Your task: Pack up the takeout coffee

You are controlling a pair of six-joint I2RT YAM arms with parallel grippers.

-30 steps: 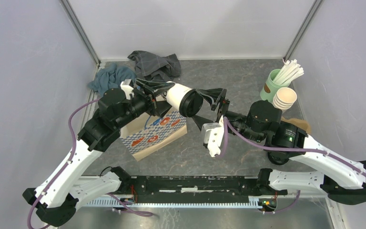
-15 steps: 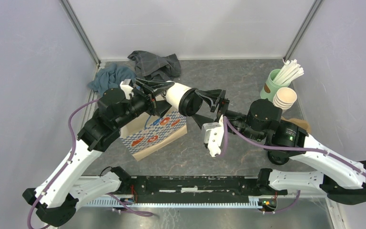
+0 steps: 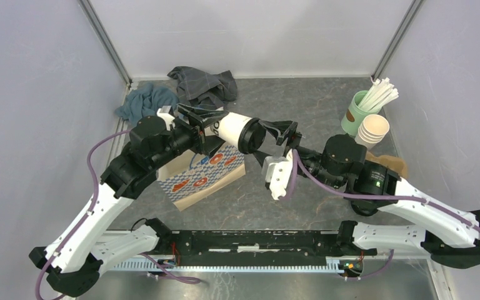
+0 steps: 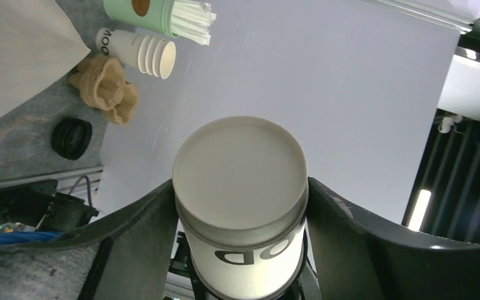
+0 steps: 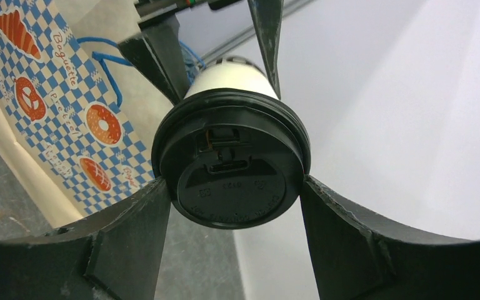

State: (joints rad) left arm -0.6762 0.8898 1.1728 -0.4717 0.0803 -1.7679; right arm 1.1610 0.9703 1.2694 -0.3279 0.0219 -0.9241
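Top external view: the cup lies on its side in the air above the table, between both arms, its black lid pointing toward the right arm. It hangs over the upper edge of the blue-checked bag, which lies on the table beneath the left arm.

Left wrist view: the left gripper is opening around the cup's body near its base, one finger at each side, the flat bottom facing the camera.

Right wrist view: the right gripper is closed on the lid, its fingers touching the rim on both sides, and the lid's top faces the lens. The bag's printed side shows behind at the left.

At the table's far right corner stands a green cup of straws, with a stack of lidless cups just beside it. Moulded brown cup carriers lie near the stack. A grey cloth and a blue cloth lie at the far left, touching each other. A spare black lid rests on the table near the brown cup carriers.
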